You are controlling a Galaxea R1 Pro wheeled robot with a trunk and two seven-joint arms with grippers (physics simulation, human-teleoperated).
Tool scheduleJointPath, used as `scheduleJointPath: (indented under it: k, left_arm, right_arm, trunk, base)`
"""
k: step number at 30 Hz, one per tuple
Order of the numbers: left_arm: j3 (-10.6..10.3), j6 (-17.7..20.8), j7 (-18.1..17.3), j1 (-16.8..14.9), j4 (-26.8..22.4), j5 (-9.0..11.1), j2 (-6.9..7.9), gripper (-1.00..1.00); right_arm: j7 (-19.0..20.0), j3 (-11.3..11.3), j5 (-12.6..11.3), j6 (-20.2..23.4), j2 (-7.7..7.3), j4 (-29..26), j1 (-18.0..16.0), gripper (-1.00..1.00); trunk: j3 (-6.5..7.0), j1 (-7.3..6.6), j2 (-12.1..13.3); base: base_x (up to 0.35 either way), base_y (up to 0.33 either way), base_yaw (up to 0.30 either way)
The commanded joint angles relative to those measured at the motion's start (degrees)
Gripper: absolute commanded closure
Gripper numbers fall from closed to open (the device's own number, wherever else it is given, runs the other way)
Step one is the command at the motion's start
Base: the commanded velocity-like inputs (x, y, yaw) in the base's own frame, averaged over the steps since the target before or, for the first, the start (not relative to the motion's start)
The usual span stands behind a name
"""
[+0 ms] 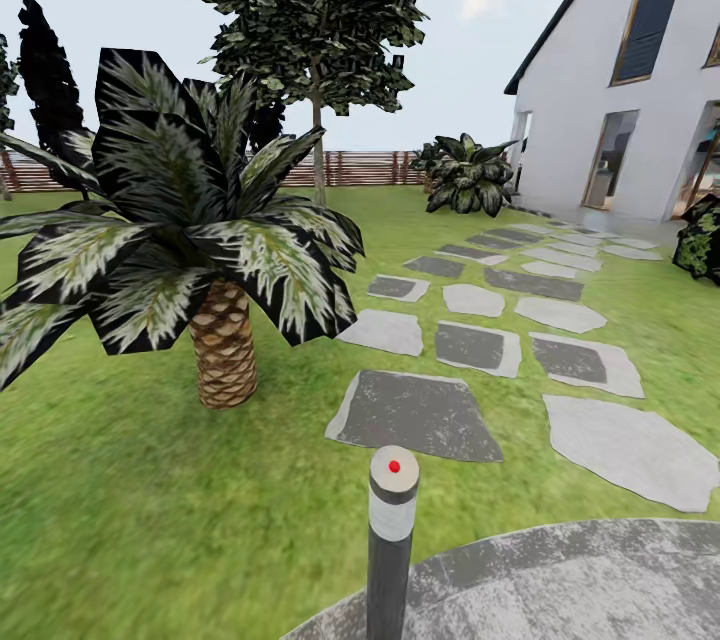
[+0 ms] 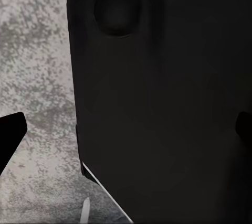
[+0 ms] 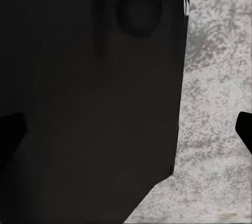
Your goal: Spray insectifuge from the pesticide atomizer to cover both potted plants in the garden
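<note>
From my head camera, left to right: a scaly-trunked palm (image 1: 222, 340) stands on the lawn (image 1: 130, 510) at left, its dark, white-streaked fronds spreading wide and low. Behind it rises a tall leafy tree (image 1: 315, 20), and beyond that a horizontal-slat wooden fence (image 1: 360, 167) runs along the back of the garden. Near the bottom centre, a grey bollard lamp (image 1: 392, 540) with a red dot on its cap stands upright at the edge of the round stone patio (image 1: 560, 580). Right of centre, grey stepping stones (image 1: 480, 345) lead away across the grass toward a white house (image 1: 620, 80). A broad-leaved shrub (image 1: 468, 175) sits near the house corner, and another dark bush (image 1: 700, 240) is cut off by the right edge.

No bottle matching the atomizer and no speckled rosettes in grey pots can be made out here; I cannot place them from these views.

The left wrist camera adds mottled grey stone (image 2: 37, 77) beneath my arm, the same surface as the patio, beside a large black body part of my own (image 2: 163, 103). Dark finger edges (image 2: 9, 137) show at both sides of that view, but whether my left gripper is spread or closed I cannot tell.

The right wrist camera gives the same: grey stone (image 3: 215, 103), a black housing (image 3: 89, 103), dark finger edges (image 3: 244, 129) at the sides. My right gripper's setting is likewise undetermined.
</note>
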Motion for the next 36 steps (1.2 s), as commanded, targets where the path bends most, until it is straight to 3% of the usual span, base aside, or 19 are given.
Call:
scheduleJointPath:
  k: [1, 12, 23, 36]
  left_arm:
    - [-0.2, 0.0, 0.1, 0.0, 0.2, 0.1, -0.09, -1.0]
    - [-0.1, -0.1, 0.1, 0.0, -0.2, 0.1, -0.09, -1.0]
    - [-0.4, -0.2, -0.1, 0.0, -0.5, -0.3, -0.09, -1.0]
    - [-0.4, -0.3, -0.1, 0.0, -0.6, -0.3, 0.56, -1.0]
  right_arm:
    - [0.3, -0.2, 0.0, -0.3, 0.33, -0.3, -0.2, -1.0]
    - [0.1, -0.2, 0.0, -1.5, 3.68, -3.9, -0.2, -1.0]
    - [0.1, -0.3, 0.0, -1.5, 3.69, -4.4, -0.2, -1.0]
    - [0.2, -0.2, 0.0, -1.5, 3.69, -5.6, -0.2, -1.0]
  trunk:
    - [-0.03, 0.0, 0.0]
    - [-0.03, 0.0, 0.0]
    - [-0.03, 0.0, 0.0]
    - [-0.03, 0.0, 0.0]
  base:
    - [0.0, 0.0, 0.0]
    - [0.0, 0.0, 0.0]
    - [0.0, 0.0, -0.014]
    - [0.009, 0.0, -0.239]
